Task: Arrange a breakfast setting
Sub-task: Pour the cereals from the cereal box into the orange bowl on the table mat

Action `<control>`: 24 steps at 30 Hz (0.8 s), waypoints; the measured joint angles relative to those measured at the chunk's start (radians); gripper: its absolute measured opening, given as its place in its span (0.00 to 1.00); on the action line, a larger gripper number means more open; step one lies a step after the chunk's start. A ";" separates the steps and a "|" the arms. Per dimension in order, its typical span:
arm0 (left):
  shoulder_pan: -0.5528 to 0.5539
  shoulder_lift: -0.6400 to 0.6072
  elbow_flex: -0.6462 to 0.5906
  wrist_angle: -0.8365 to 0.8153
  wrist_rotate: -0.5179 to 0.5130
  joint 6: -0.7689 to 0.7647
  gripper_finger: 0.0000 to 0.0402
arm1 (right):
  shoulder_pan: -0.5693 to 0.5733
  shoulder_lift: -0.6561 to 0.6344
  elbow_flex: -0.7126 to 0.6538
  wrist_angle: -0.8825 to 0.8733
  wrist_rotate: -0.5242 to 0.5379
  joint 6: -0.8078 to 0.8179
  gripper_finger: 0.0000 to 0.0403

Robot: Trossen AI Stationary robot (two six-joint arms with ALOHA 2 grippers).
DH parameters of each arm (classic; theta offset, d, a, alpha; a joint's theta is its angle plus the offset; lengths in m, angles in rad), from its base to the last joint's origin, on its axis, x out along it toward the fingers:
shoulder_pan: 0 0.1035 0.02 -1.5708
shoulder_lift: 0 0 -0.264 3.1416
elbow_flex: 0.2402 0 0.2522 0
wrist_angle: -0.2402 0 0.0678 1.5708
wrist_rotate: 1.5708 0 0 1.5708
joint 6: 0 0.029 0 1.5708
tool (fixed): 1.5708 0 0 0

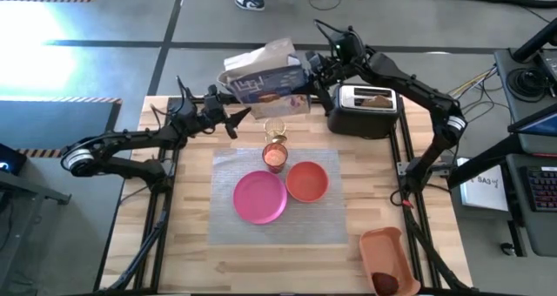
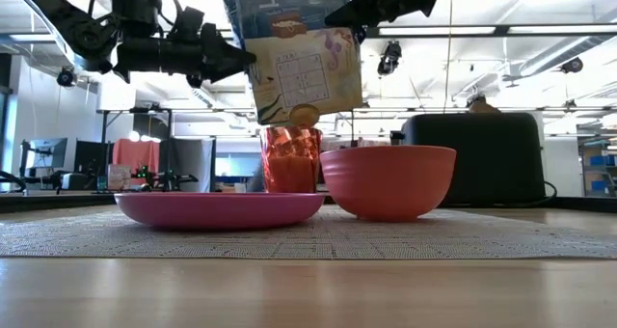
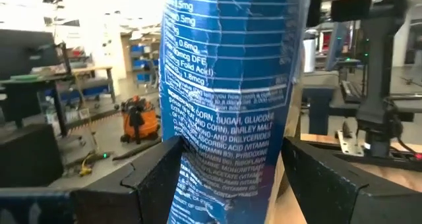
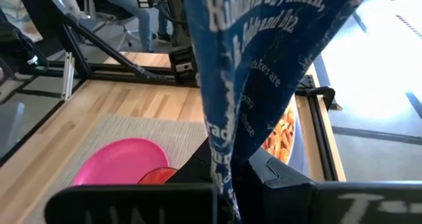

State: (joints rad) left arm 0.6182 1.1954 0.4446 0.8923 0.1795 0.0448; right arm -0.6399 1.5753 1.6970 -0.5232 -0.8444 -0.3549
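A blue cereal box (image 1: 265, 85) hangs tilted over the table's far middle, its open top and pale liner (image 1: 271, 54) toward the far edge. My left gripper (image 1: 237, 119) holds the box's left end. My right gripper (image 1: 312, 70) is shut on its right end. Below lie the grey placemat (image 1: 278, 218), with the pink plate (image 1: 259, 197), the orange bowl (image 1: 306, 181) and the orange cup (image 1: 275, 157) on it. The cup (image 1: 275, 129) stands at the placemat's far edge. Toast (image 1: 376, 97) sticks out of the toaster. My left gripper holds the box's narrow printed side panel (image 3: 224, 151) between its two fingers (image 3: 155, 178), which stand wide, one on each broad face. They come level from the table's left. The box is lifted clear above the cup. My right gripper pinches a thin blue cardboard wall (image 4: 227, 151) of the box between its shut fingers, at the box's right end. It slants in from the table's far right. The box hangs clear of the table.
The black-and-silver toaster (image 1: 364, 109) stands at the far right, close behind my right arm. An orange tray (image 1: 387, 259) with a red apple (image 1: 385, 283) lies at the near right corner. Bare wood shows left and near of the placemat.
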 joint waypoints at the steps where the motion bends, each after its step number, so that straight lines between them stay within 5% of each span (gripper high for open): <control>1: -0.002 0.000 0.000 -0.002 0.000 0.004 0.60 | 0.000 0.000 0.000 0.000 -0.001 0.002 0.02; 10: -0.008 -0.001 0.038 0.006 0.140 0.069 0.60 | 0.001 -0.005 0.000 -0.010 -0.061 -0.033 0.02; 19: -0.011 -0.003 0.036 -0.026 0.113 0.110 0.60 | 0.001 -0.005 0.000 -0.027 -0.100 -0.061 0.02; 24: -0.014 -0.003 0.035 -0.020 -0.001 0.105 0.60 | 0.000 -0.002 0.000 -0.018 -0.089 -0.079 0.02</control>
State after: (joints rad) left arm 0.6041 1.1927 0.4801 0.8722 0.1781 0.1497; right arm -0.6395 1.5737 1.6970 -0.5415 -0.9333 -0.4335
